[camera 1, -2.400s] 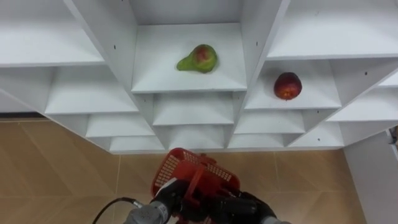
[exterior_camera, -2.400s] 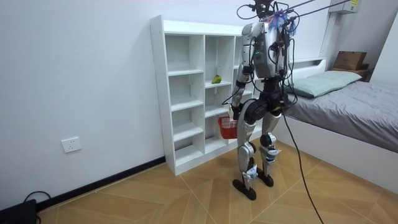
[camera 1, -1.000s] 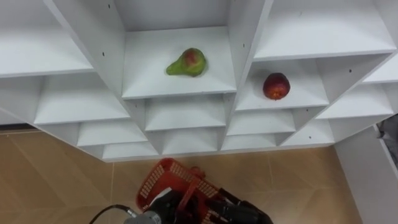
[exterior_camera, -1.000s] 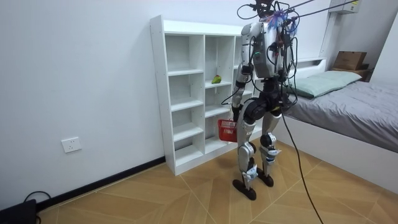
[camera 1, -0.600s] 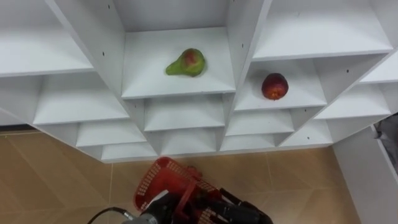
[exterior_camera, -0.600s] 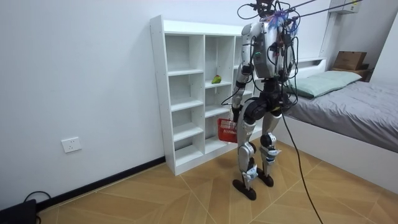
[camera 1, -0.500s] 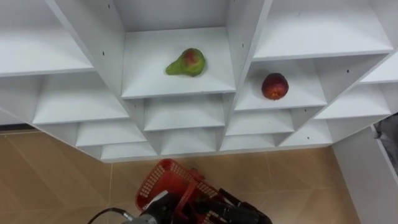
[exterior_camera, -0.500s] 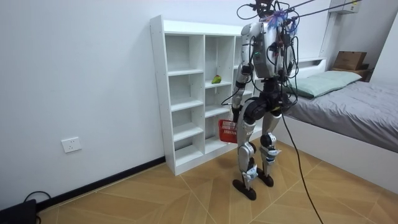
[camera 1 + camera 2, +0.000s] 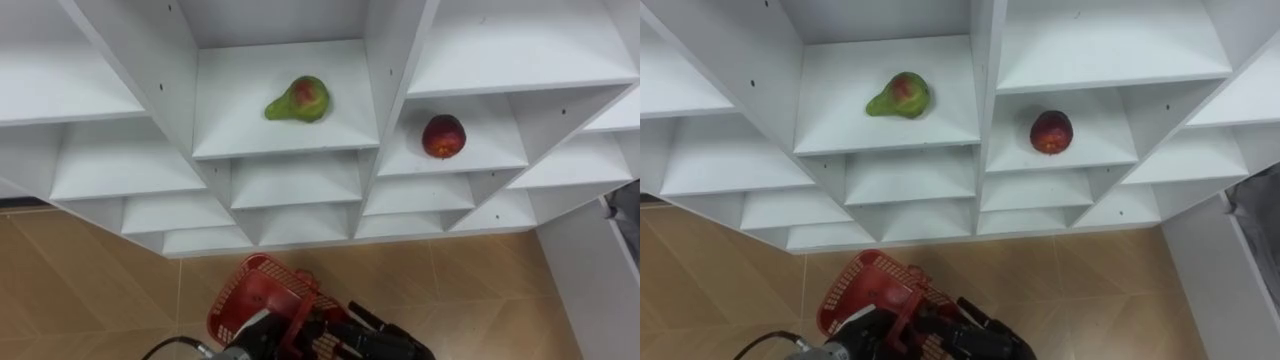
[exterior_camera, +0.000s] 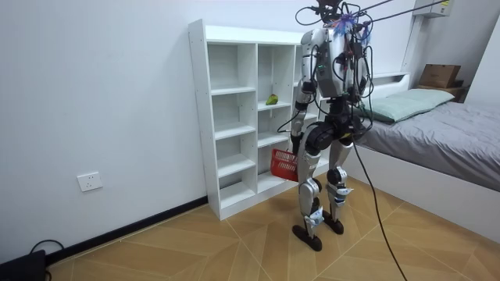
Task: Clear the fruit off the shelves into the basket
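Observation:
A green pear with a red blush lies on a middle shelf of the white closet, straight ahead of me. One compartment to the right, a shelf lower, sits a red apple. A red mesh basket hangs low in front of me above the floor. My left hand is curled round its handle. My right hand shows as a dark shape just right of the basket at the bottom edge. In the room view I stand upright facing the closet, with the basket at thigh height.
The other closet compartments in sight hold nothing. A white bed frame stands close on my right, and the bed runs along the room view's right. Wooden floor lies open on my left.
The eye view has shifted slightly, so the shelves sit a little further left. The basket has swung a bit to my left in my left hand. The pear and apple have not moved.

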